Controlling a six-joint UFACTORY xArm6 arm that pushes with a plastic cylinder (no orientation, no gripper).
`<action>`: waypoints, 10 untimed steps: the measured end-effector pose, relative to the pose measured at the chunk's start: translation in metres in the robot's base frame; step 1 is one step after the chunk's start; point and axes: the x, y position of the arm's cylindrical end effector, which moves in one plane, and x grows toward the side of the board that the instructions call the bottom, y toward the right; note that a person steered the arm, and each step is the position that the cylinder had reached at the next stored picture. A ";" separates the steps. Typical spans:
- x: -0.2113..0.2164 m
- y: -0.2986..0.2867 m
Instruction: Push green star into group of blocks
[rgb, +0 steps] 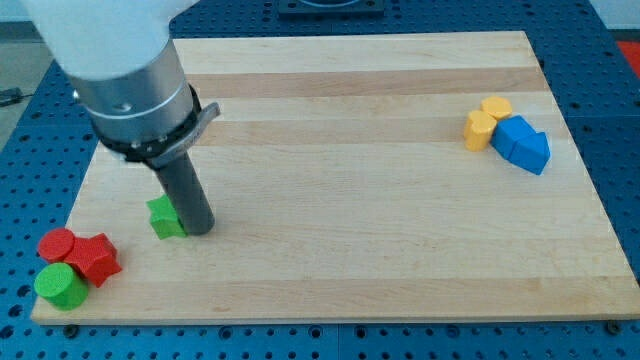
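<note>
My tip (200, 229) presses the green star (166, 218) from its 3 o'clock side, low-left on the desk (380, 250); no pincer here. The red cylinder (57, 245), red block (94, 258) and green cylinder (60, 287) wait at 8 o'clock, so a straight shove risks sliding the star past above them.

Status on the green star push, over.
My tip against the green star block, on its right side. Red and green block group sits lower left, apart from the star. Nothing between them.

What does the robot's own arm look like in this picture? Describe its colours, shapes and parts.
A white upper casing tops a grey metal cylinder ringed by a dark band with a small side tab. Below, a straight dark round rod ends at my tip.
</note>
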 end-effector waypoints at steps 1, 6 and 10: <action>-0.034 -0.003; -0.001 -0.007; 0.040 -0.041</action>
